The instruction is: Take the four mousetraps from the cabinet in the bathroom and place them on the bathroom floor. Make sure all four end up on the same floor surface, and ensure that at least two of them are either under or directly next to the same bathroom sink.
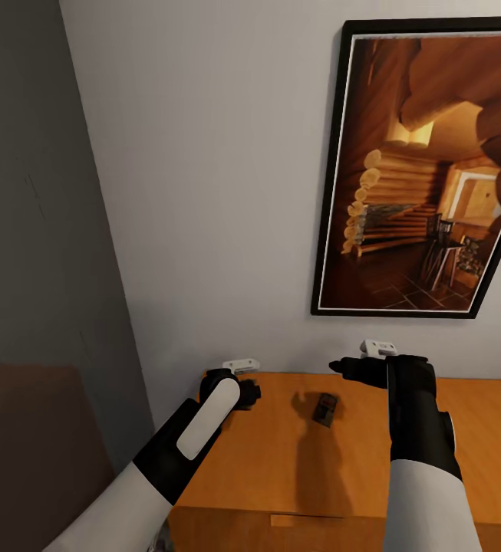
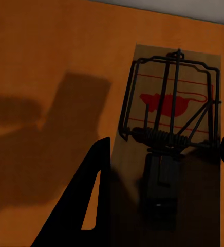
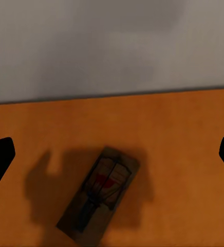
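The cabinet (image 1: 465, 429) shows its orange-brown flat top. One mousetrap (image 1: 325, 409), a small dark slab, lies on it between my two arms. My right gripper (image 1: 350, 370) hovers above and just behind that trap; the right wrist view has the mousetrap (image 3: 99, 193) lying flat below the open right gripper (image 3: 117, 146). My left gripper (image 1: 242, 392) is low at the cabinet's back left corner. Its wrist view shows another mousetrap (image 2: 168, 108) flat on the wood, with the open left gripper (image 2: 166, 144) straddling it, one finger (image 2: 91, 195) on each side.
A framed picture (image 1: 419, 169) of a log interior hangs on the grey wall behind the cabinet. Two small white fittings (image 1: 241, 365) (image 1: 378, 347) sit on my two grippers, one on each. A darker grey wall (image 1: 28, 230) stands at the left.
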Motion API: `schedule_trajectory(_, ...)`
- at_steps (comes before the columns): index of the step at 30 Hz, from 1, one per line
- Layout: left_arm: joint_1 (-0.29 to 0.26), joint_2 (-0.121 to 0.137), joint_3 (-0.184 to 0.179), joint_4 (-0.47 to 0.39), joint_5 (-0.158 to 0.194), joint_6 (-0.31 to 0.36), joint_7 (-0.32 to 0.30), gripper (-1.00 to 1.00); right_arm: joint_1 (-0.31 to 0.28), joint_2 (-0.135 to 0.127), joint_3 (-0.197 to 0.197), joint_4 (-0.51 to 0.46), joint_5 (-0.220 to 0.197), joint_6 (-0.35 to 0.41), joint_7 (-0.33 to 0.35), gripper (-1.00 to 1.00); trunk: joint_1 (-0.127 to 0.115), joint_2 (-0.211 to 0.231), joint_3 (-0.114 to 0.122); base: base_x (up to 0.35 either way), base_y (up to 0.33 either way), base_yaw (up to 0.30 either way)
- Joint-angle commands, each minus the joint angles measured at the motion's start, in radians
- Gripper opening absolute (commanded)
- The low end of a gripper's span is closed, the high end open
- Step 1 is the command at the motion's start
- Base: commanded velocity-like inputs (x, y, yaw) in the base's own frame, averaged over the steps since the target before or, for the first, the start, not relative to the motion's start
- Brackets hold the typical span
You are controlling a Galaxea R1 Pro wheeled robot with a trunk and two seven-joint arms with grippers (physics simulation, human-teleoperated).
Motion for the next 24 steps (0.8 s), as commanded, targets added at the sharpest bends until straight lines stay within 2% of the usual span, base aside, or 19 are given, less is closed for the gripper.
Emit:
schedule_trajectory(1,-0.001,0.0,-0.001,-0.001,0.005,0.005,0.011,-1.0,-0.001,0.001,-0.003,0.001,0.01,0.002,0.01,1.0,0.0,-0.001,-0.002,0.0,0.0,0.0)
schedule_trajectory(11,-0.001,0.0,0.004,-0.001,0.005,0.005,0.011,-1.0,-0.001,0.001,-0.003,0.007,0.01,0.001,0.01,1.0,0.0,-0.001,-0.002,-0.003,0.0,0.0)
schedule_trajectory(24,-0.001,0.0,0.008,0.001,0.005,0.005,0.011,-1.0,-0.001,0.001,-0.009,0.013,0.008,0.0,0.01,1.0,0.0,-0.001,-0.002,-0.062,0.003,0.0)
